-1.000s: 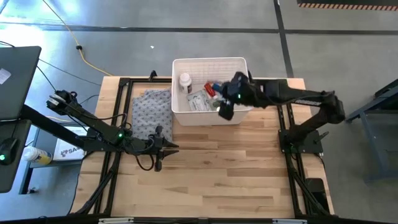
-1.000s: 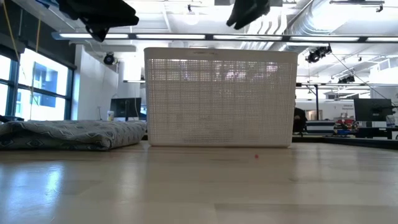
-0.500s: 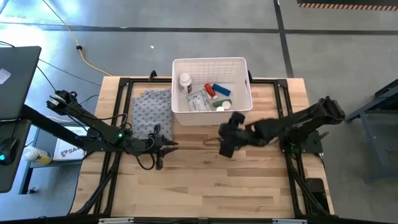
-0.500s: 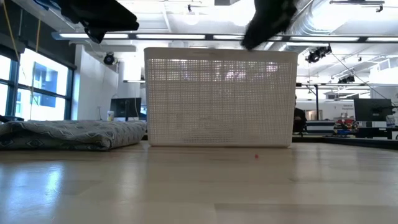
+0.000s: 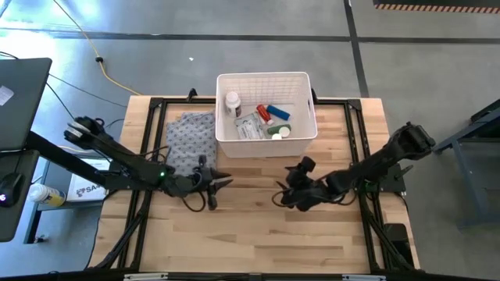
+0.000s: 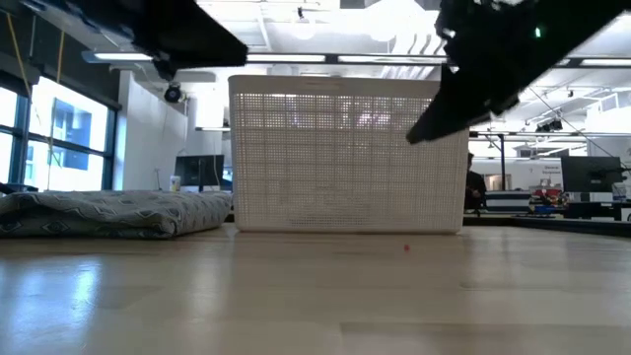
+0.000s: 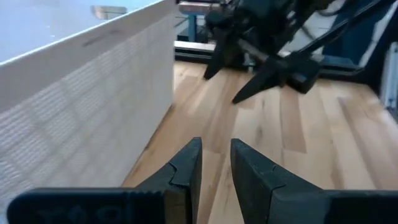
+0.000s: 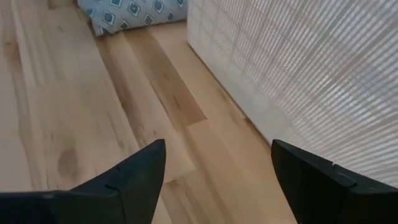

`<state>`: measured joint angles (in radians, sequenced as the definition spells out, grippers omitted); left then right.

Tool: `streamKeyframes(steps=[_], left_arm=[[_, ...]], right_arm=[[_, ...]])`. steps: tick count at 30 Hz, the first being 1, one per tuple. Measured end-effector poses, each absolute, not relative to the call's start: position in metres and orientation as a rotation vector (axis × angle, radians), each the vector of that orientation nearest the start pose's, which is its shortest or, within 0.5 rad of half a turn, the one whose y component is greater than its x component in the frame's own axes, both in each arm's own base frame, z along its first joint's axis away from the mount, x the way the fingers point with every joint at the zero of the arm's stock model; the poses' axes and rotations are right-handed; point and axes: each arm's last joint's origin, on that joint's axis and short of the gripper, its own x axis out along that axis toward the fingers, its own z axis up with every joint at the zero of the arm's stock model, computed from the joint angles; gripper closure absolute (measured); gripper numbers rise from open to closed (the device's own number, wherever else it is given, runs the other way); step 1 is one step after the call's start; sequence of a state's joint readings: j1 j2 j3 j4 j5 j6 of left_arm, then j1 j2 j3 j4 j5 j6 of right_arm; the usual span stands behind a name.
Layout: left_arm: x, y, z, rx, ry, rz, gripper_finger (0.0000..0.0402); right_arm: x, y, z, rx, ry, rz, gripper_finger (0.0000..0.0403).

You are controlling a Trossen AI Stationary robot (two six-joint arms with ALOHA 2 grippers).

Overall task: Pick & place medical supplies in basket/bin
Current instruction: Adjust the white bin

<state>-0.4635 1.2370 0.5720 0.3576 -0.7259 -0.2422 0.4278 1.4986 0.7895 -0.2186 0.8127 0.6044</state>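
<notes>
Fingers [image 8: 134, 180] spread wide over bare wooden table [image 5: 258, 234], basket [image 5: 266, 140] beside.

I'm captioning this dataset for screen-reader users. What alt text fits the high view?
Overhead view of a wooden table: a white slotted basket at the far edge holds small medical supplies, with a grey patterned cloth to its left. Both dark arms reach over bare wood in front of it, left hand nearly closed, right hand empty.

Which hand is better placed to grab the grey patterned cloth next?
Left. The left hand hovers right beside the grey patterned cloth; the right hand is farther off, in front of the white slotted plastic basket.
</notes>
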Motion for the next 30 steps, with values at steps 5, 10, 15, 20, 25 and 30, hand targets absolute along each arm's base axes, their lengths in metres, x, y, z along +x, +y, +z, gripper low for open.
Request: streamKeyframes(steps=[5,10,15,20,25,30], left_arm=[[0.248,-0.081,0.211,-0.091,0.228,0.304,0.0284],[0.26,-0.065,0.201,-0.131,0.238,0.371,0.0284],[0.267,-0.051,0.2,-0.136,0.225,0.383,0.0284],[0.268,-0.032,0.198,-0.125,0.247,0.479,0.0284],[0.267,-0.012,0.192,-0.1,0.296,0.604,0.0284],[0.267,-0.004,0.191,-0.122,0.306,0.615,0.0284]], right_arm=[[0.255,0.092,0.162,0.071,0.49,-0.527,0.0121],[0.254,0.088,0.161,0.011,0.349,-0.568,0.0121],[0.264,0.072,0.172,-0.126,0.311,-0.694,0.0121],[0.272,0.045,0.173,-0.071,0.321,-0.741,0.0121],[0.275,0.029,0.172,-0.017,0.331,-0.746,0.0121],[0.277,0.024,0.174,-0.022,0.326,-0.759,0.0121]])
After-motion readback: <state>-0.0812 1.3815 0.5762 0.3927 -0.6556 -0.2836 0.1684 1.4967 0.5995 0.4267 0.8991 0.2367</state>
